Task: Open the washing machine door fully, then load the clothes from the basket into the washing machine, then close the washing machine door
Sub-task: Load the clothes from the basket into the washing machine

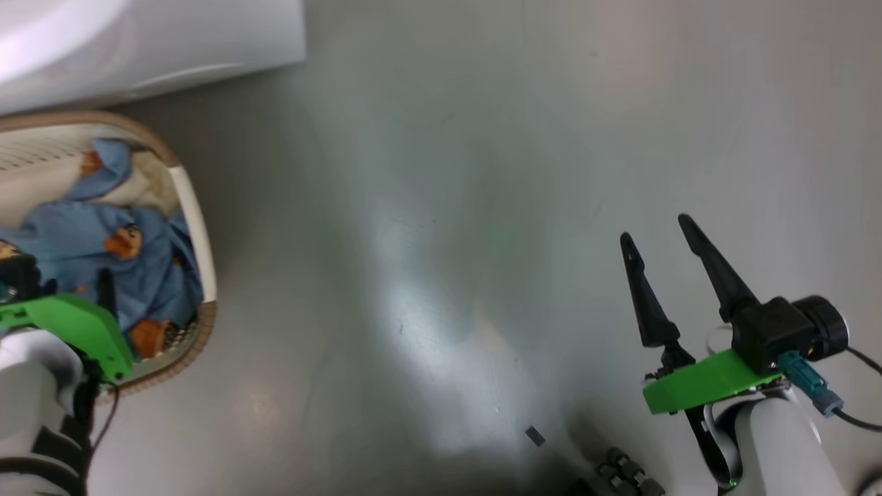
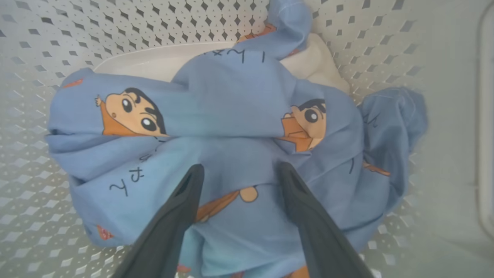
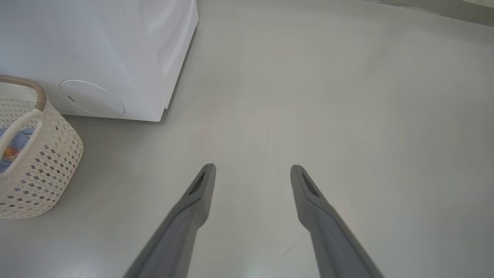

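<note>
Left wrist view: the left hand [image 2: 237, 170] points down into the basket [image 2: 34, 46], fingers spread wide with nothing between them. The tips stand over the middle fold of the clothes [image 2: 231, 116], a blue cartoon-print bundle lying on cream cloth. Whether they touch the cloth cannot be told. Probably placed so that closing pinches the thickest fold.

Head view: the basket sits at lower left on the floor [image 1: 448, 207], near the washing machine [image 1: 138, 41], presumably for a short carry. The right hand [image 1: 655, 229] is well apart at lower right, fingers parted and empty.

Right wrist view: the right hand is open over bare floor, with the machine's white corner and the basket at far left. Judged parked aside to leave the left arm room.

Step in hand: grasping clothes.
</note>
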Motion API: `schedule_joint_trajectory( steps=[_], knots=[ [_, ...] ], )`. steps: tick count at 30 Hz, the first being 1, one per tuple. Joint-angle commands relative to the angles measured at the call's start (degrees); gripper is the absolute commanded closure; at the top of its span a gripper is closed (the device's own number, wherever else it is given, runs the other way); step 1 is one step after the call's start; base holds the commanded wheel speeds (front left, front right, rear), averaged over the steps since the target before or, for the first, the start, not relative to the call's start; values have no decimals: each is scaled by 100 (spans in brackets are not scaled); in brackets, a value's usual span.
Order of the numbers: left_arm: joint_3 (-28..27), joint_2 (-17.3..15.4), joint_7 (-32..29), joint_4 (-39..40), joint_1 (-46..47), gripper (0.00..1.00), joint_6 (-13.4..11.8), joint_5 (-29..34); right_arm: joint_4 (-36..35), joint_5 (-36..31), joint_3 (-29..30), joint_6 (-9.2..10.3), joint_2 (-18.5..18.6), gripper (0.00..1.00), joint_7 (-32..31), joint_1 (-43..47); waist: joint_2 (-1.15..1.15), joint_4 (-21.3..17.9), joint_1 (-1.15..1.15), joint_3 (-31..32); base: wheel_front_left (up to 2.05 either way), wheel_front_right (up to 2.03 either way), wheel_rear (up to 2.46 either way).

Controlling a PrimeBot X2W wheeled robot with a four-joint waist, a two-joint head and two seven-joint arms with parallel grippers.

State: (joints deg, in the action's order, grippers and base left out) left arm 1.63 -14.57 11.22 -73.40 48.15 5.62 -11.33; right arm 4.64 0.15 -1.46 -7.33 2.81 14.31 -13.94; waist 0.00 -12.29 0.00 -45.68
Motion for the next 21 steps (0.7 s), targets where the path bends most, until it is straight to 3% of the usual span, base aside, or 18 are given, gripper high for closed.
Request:
schedule_joint_trajectory(
  steps=[1, 10, 21],
  knots=[
    [-74, -284, -41, 1, -51, 0, -61, 3, -134, 20, -144, -16, 7, 0, 65, 69, 0, -161, 0, -201, 0, 0, 0],
    [47, -444, -485, -44, 114, 0, -195, 29, -261, 103, -173, -16, 7, 0, 68, 150, 0, -246, 0, -364, 0, 0, 0],
    [39, -400, -684, -54, 207, 0, -300, -125, -318, 120, -130, -16, 7, 0, 68, 199, 0, -226, 0, -420, 0, 0, 0]
  ],
)
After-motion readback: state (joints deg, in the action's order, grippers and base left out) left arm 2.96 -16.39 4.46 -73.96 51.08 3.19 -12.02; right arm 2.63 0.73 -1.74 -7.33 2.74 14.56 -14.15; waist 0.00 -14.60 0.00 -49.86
